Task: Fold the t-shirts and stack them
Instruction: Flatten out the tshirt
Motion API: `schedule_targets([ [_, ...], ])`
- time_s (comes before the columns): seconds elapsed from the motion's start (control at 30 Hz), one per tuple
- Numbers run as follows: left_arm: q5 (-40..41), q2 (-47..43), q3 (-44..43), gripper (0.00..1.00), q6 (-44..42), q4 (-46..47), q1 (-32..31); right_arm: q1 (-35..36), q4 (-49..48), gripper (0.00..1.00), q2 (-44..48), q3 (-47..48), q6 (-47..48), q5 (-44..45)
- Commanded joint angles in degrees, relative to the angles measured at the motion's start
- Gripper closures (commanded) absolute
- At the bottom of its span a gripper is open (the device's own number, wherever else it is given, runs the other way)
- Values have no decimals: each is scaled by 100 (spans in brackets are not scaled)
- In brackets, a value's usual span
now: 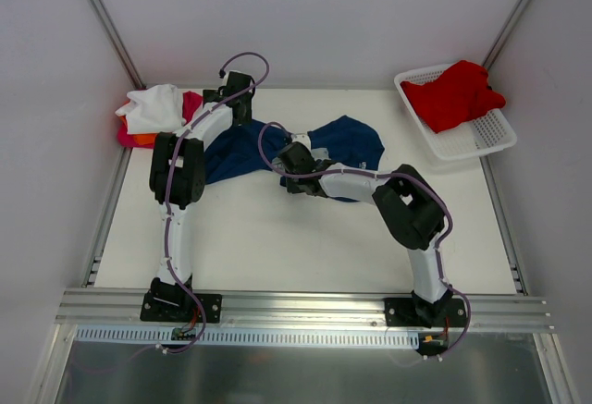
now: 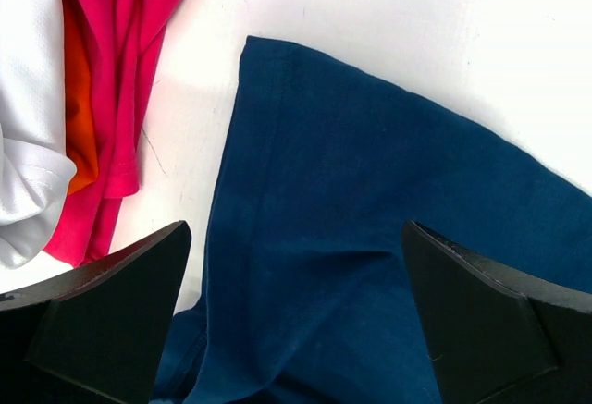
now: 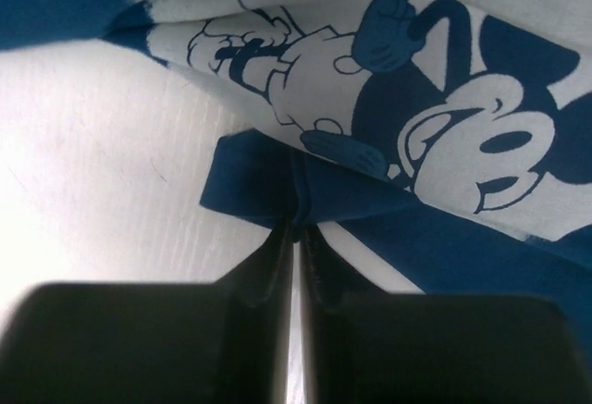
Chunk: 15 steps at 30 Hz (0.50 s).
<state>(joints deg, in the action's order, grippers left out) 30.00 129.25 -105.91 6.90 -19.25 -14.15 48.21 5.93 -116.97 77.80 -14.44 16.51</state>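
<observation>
White surface point(image 1: 277, 238): right claw point(image 3: 298, 224) clenched on navy t-shirt point(image 1: 356, 140) edge, apparently starting the fold; released left claw point(image 2: 296, 238) should grip next.

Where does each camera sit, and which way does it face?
Top external: above and behind the bases, looking down on the white table; left arm and right arm show.
Left wrist: faces down past the open left end effector at the navy blue cloth t-shirt and a magenta, orange and white cloth pile.
Right wrist: low, right end effector shut on that shirt's fold near its white cartoon print.
Shared: all three show the navy shirt.
</observation>
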Motion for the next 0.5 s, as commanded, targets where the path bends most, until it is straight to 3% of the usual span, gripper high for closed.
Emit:
schedule_targets([
  [0.0, -12, -357, 61, 1, 110, 0, 53, 31, 13, 99, -81, 165, -15, 54],
  [0.17, -3, -313, 18, 1, 93, 0, 53, 75, 39, 100, 165, -193, -59, 159],
  [0.47, 76, -234, -53, 1, 14, 0, 53, 347, 92, 100, 1597, -1442, -120, 748],
])
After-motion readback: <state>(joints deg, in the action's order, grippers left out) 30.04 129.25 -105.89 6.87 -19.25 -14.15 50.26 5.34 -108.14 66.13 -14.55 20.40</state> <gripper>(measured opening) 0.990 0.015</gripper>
